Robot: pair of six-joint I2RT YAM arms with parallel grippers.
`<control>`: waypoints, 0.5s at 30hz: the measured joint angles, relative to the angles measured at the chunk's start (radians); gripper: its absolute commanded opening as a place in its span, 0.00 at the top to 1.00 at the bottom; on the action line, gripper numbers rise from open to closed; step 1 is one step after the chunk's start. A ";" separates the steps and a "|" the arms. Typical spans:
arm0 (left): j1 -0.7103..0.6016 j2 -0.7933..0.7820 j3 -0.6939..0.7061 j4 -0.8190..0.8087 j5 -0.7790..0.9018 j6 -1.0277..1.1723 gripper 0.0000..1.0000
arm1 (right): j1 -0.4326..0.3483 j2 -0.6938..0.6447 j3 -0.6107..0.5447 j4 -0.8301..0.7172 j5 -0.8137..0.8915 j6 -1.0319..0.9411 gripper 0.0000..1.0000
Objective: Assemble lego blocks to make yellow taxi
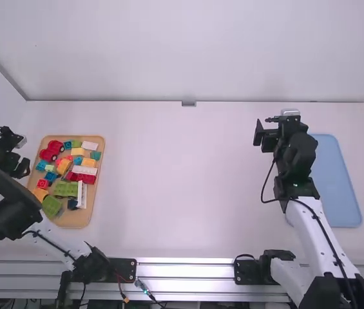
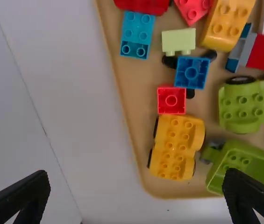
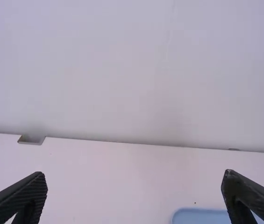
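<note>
Starting at the first pick, by my read: pieces loose on the wooden tray (image 1: 73, 221), robot's left side of the desk (image 1: 188, 193), no taxi assembled. Left hand (image 2: 137, 176) is over the tray area, fingers spread wide, nothing between them. Right hand (image 3: 135, 175) is empty too, fingers wide, out near the blue tray (image 1: 336, 187).

Likely taxi base: yellow wheeled chassis (image 2: 176, 148), studs up, near the wooden tray's near-left corner. Long axis runs roughly near-to-far, about parallel to the tray's long side, wheels along both flanks. Front vs rear: can't tell.

Red 1-stud block (image 2: 171, 100) sits right at its far end, green cab-shaped piece (image 2: 244, 163) just beside it. Both could get bumped.

Next move: centre left hand over chassis, square fingers to its long flanks, close across the short axis, lift straight up. Then bring over a yellow brick (image 2: 227, 23); it lies tilted, so wrist needs re-aligning.
</note>
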 measured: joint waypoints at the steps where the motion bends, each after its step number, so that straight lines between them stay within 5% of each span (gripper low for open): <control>1: 0.014 0.000 -0.006 0.002 0.015 0.038 0.01 | 0.008 0.001 0.000 0.000 0.001 -0.001 0.01; 15: 0.019 0.000 -0.194 0.166 0.065 0.108 0.00 | 0.051 0.001 0.000 0.003 -0.003 -0.004 0.01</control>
